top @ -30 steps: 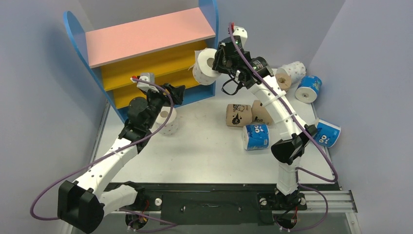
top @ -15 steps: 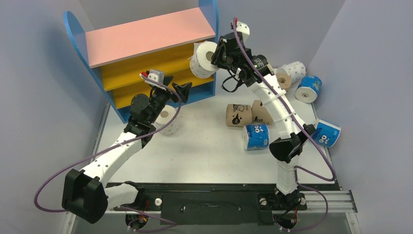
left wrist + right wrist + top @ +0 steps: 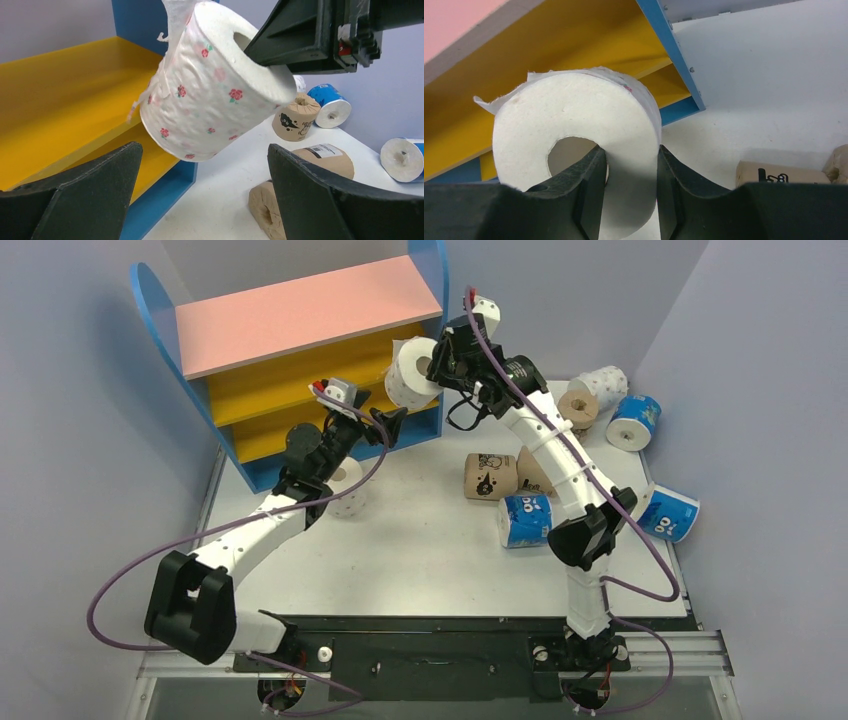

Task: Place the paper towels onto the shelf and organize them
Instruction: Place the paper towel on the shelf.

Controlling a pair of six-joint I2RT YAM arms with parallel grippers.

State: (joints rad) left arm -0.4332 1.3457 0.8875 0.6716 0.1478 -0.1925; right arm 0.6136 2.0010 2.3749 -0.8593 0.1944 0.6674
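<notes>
My right gripper point(image 3: 440, 358) point(image 3: 631, 170) is shut on a white paper towel roll with small red flowers point(image 3: 413, 372) point(image 3: 574, 115) point(image 3: 210, 95). One finger sits inside the core and the other presses the outer wall. The roll hangs in the air just in front of the right end of the shelf point(image 3: 300, 315), level with its yellow boards point(image 3: 65, 95) point(image 3: 574, 45). My left gripper point(image 3: 385, 420) point(image 3: 205, 190) is open and empty, just below and in front of that roll. Another white roll point(image 3: 345, 485) lies on the table under my left arm.
Loose rolls lie right of the shelf: tan ones point(image 3: 490, 475) point(image 3: 535, 472) point(image 3: 578, 407), blue-and-white ones point(image 3: 525, 520) point(image 3: 670, 512) point(image 3: 633, 422) and a white one point(image 3: 605, 383). The shelf's blue side panel point(image 3: 432, 280) stands close to my right wrist. Grey walls enclose the table.
My right gripper has carried the flowered roll a little left, toward the shelf. My left arm has swung right, away from the roll on the table, to beneath the held roll.
</notes>
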